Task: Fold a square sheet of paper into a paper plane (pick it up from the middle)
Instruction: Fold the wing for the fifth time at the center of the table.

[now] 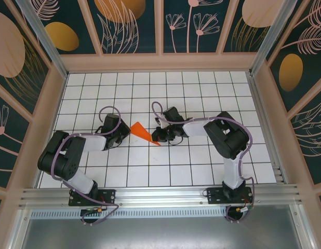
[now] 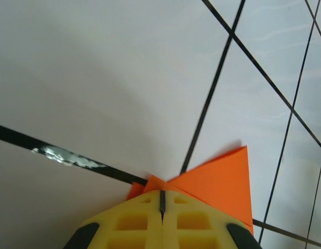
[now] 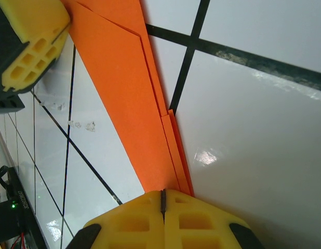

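A walled cell is enclosing the scene; its walls (image 1: pixel 124 21) are showing dark panels printed with pale leaves and gold ovals, and its floor is a glossy white table (image 1: pixel 202 171) ruled by thin black grid lines. Inside it, both arms are reaching toward the middle, and the plane (image 1: pixel 142 132) is sitting between them, low over the table; from above it is looking like a narrow orange wedge, wide at the left and tapering to a point at the right.

The left gripper (image 1: pixel 127 130) is pinching the wide end; in its wrist view its ribbed yellow pads (image 2: pixel 134 220) are pressing together along a thin dark seam, and matte orange paper (image 2: pixel 223 181) is fanning out from between them in flat triangular flaps.

The right gripper (image 1: pixel 157 137) is clamping the pointed end; its own pads (image 3: pixel 134 223) are meeting the same way, and the plane (image 3: pixel 124 93) is running away from them as a long strip, with layered edges showing along one side, up to the left gripper (image 3: pixel 30 46).
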